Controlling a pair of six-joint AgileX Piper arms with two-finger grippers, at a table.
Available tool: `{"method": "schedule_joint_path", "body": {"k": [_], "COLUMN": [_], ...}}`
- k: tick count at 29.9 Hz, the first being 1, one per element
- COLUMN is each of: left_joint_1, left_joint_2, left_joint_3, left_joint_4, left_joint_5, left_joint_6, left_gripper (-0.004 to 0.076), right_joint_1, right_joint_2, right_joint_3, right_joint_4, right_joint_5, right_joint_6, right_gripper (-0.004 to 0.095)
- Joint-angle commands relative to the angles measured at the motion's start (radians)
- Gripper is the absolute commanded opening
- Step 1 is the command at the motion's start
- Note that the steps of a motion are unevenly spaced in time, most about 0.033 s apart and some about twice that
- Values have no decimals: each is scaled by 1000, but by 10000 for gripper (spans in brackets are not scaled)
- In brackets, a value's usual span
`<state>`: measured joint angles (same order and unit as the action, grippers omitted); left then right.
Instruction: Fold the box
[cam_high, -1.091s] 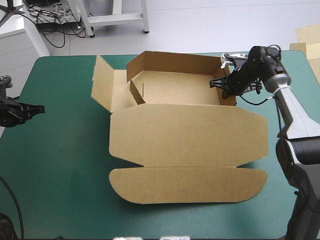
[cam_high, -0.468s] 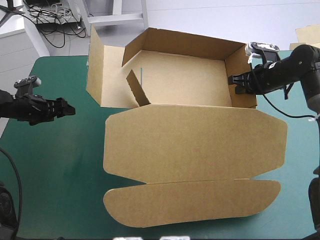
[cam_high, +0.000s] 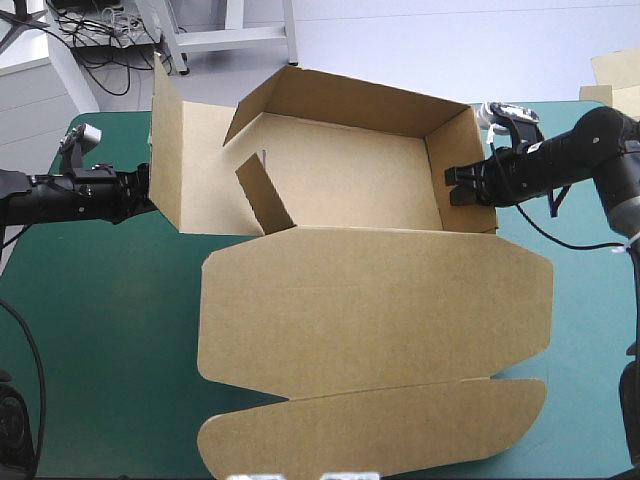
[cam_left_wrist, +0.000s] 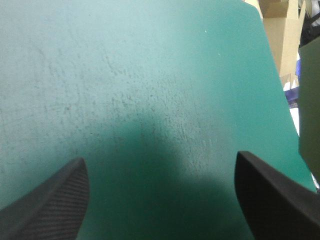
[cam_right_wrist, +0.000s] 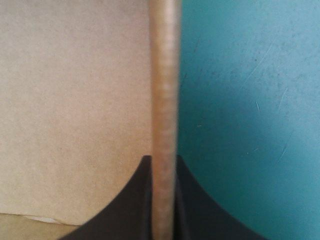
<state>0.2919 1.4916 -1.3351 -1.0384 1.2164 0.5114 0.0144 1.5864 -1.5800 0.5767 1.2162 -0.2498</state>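
The brown box (cam_high: 370, 300) stands as an open tray with its back and right walls raised and its lid flat toward the table's front. A tall left flap (cam_high: 165, 150) stands upright, and a small inner flap (cam_high: 262, 195) leans inside. My right gripper (cam_high: 462, 185) is shut on the top edge of the right wall; the right wrist view shows the board's edge (cam_right_wrist: 164, 100) running between the fingers of that gripper (cam_right_wrist: 164, 167). My left gripper (cam_high: 140, 190) sits just outside the left flap. Its fingers stand open (cam_left_wrist: 160, 157) over bare teal-green cover, holding nothing.
Loose pieces of brown board (cam_high: 615, 70) lie beyond the table's far right corner. Bare teal-green cover (cam_high: 100, 330) stretches along the left side and front left of the box.
My left gripper opened and moved right, up to the left flap. The box shifted left and rose on its back side, with my right gripper still shut on the right wall.
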Motion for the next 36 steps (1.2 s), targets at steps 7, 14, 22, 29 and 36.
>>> {"method": "schedule_joint_path", "body": {"k": [7, 14, 22, 29, 36], "left_joint_1": [-59, -78, -100, -147, -197], "left_joint_2": [-89, -133, -194, -219, -244], "left_joint_3": [-27, -27, -27, -27, -27], "left_joint_4": [-72, -9, -15, -12, -6], "left_joint_5": [70, 70, 70, 70, 70], "left_joint_6": [5, 11, 14, 12, -2], "left_gripper": [563, 563, 564, 563, 563], "right_joint_1": [66, 145, 183, 210, 274], "right_joint_2": [-45, -45, -45, -45, -45], "right_joint_3": [136, 143, 143, 143, 143], "right_joint_4": [131, 96, 71, 48, -70], "right_joint_5": [-195, -343, -382, -396, -409], "right_joint_6": [-47, -17, -13, -3, 79], "right_gripper": [-18, -17, -16, -10, -4]}}
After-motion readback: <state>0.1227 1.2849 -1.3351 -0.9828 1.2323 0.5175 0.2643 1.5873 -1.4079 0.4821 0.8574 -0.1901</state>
